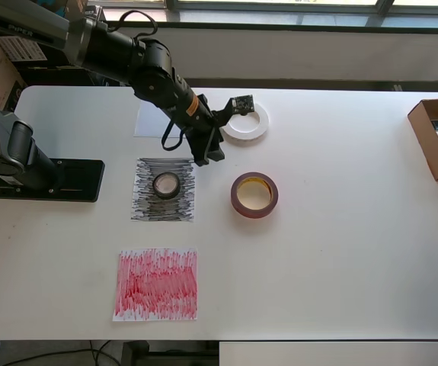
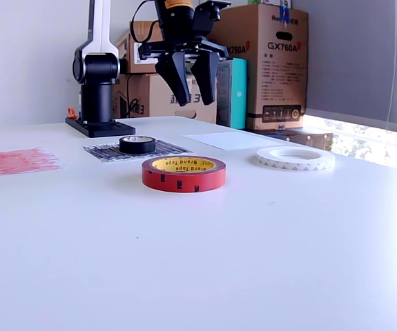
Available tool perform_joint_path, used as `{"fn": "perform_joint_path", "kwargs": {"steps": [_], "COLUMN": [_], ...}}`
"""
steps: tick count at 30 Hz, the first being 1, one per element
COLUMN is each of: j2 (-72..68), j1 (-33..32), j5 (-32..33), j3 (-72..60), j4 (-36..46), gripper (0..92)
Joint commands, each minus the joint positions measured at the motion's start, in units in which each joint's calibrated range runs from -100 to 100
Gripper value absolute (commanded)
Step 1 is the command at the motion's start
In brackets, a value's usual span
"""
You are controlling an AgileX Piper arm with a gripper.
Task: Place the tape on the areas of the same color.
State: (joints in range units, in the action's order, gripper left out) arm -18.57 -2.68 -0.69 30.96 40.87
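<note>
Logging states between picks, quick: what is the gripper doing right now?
Gripper: open, holding nothing, raised above the table between the black tape and white tape.

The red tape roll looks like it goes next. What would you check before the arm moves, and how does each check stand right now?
1. Black tape roll on the black sheet: ok.
2. Gripper empty, jaws open: ok, raised above the table.
3. Red tape roll free to grab: ok, it lies flat with nothing touching it.
4. Red sheet bare and ready: ok.
5. White tape roll on the white sheet: not ok, it lies on the bare table beside the sheet.
6. Path from the red roll to the red sheet: cannot tell for sure, though nothing lies between them.
</note>
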Motion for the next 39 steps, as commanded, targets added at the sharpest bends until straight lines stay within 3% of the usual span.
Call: {"fn": "perform_joint_path", "kwargs": {"steps": [1,8,15,25,39], "j2": [-2.67,-7.53,-10.34,-14.18,-19.41], "j1": [0.77,3.53,7.16,12.37,13.24], "j5": [4.22,8.39,8.55,8.55,9.95], "j3": [-6.11,-17.46,-23.64,-24.37,-24.46], "j4": [5.67,14.41,20.1,20.69,20.69], "gripper": [52.0,52.0,52.0,52.0,52.0]}}
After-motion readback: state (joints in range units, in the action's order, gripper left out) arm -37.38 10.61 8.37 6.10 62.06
